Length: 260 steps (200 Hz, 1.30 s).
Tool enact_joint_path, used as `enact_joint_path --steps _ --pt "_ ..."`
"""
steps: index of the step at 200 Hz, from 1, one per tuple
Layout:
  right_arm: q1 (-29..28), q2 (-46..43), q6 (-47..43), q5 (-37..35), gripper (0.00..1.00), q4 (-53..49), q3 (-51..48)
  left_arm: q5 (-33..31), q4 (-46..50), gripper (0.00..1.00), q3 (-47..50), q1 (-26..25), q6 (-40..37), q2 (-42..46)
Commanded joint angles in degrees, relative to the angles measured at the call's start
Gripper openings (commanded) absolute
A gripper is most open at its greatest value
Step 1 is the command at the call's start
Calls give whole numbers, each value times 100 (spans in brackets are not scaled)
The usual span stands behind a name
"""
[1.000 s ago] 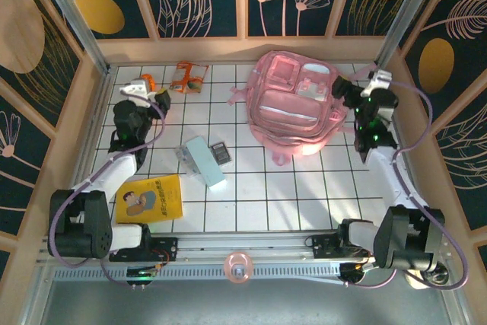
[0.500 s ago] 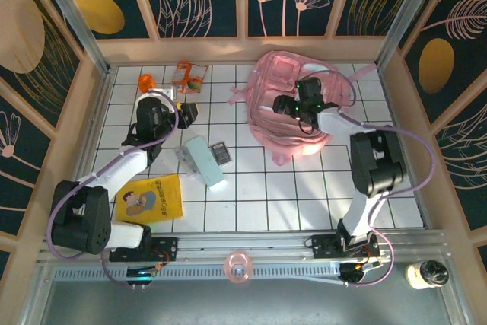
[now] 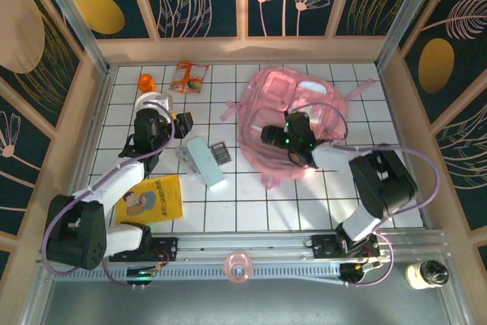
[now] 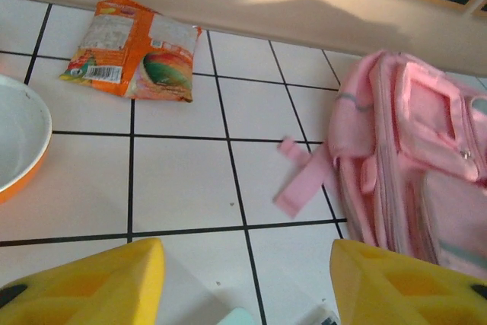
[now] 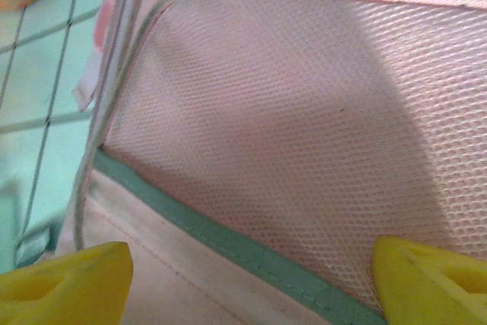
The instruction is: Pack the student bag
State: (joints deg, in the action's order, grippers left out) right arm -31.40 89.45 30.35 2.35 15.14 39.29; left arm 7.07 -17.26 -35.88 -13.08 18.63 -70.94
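The student bag is a big pink backpack lying flat at the back right of the tiled table, its straps spread out. My right gripper sits on its front face. In the right wrist view the gripper is open, its yellow fingers spread wide over the bag's pink mesh pocket and a green trim band. My left gripper hovers left of the bag, open and holding nothing. The bag and a loose strap lie ahead to its right.
An orange snack packet and an orange cup lie at the back left. A white bowl with an orange rim is by the left arm. A pale blue box, a small dark item and a yellow book lie mid-left.
The right arm swung from the right wall onto the bag, and the bag has shifted left and toward the front with it. The left gripper moved slightly right from the orange cup.
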Motion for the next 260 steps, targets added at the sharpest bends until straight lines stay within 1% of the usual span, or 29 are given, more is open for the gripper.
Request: enact_joint_path --steps 1,22,37,44,54,58,63,75,88,108,123,132,142,158,179,186,190,208,224,240,260 --pt "-449 -542 749 -76 83 -668 -474 173 56 59 184 -37 -298 475" --pt "-630 -1310 796 -297 87 -1197 -283 495 317 59 124 -123 -862 808" --pt "-565 -1964 797 -532 89 -1696 -95 758 424 59 -9 -272 -1160 912" --pt "-462 -2276 807 -513 90 -1898 -28 912 437 59 -84 -398 -1350 915" --pt "-132 -2678 828 -361 92 -2130 16 974 530 59 -236 -692 -1749 879" --pt "-40 -2835 840 -116 92 -2209 10 959 586 59 -316 -844 -1947 846" --pt "368 -3034 855 215 92 -2318 -25 932 677 60 -422 -1030 -2225 786" --pt "1030 -3341 838 869 92 -2425 -161 877 969 62 -704 -1467 -2930 555" --pt "1752 -3586 723 1496 92 -2508 -361 846 1350 63 -1082 -1894 -3642 153" --pt "2587 -3743 506 2221 92 -2701 -642 828 2158 62 -1813 -2528 -4725 -734" --pt "3051 -3777 499 2654 92 -2686 -932 834 2694 60 -2354 -2950 -5450 -1461" --pt "3242 -3780 556 2898 92 -2527 -1138 1014 2956 59 -2571 -3119 -5920 -1835" --pt "3362 -3764 615 2998 91 -2355 -1327 1201 3103 58 -2722 -3284 -6381 -2169" --pt "3407 -3735 676 3026 91 -2174 -1535 1601 3119 59 -2817 -3391 -6871 -2481" --pt "3417 -3743 694 2993 91 -2058 -1690 1821 2869 62 -2823 -3436 -7051 -2685" --pt "3426 -3726 690 2967 91 -2051 -1711 1873 2862 65 -2837 -3450 -7165 -2693" --pt "3435 -3718 669 2952 91 -2054 -1721 1865 2834 66 -2839 -3455 -7222 -2848" --pt "3497 -3660 601 2858 91 -2122 -1732 1529 2402 68 -2723 -3487 -7301 -3005" --pt "3647 -3636 577 2771 91 -2182 -1736 1179 1808 70 -2563 -3482 -7261 -3117" --pt "3881 -3618 627 2885 92 -2131 -1762 1030 1374 71 -2512 -3483 -7134 -3246" --pt "4121 -3603 618 2973 92 -2023 -1771 1022 1316 71 -2617 -3489 -7148 -3458"
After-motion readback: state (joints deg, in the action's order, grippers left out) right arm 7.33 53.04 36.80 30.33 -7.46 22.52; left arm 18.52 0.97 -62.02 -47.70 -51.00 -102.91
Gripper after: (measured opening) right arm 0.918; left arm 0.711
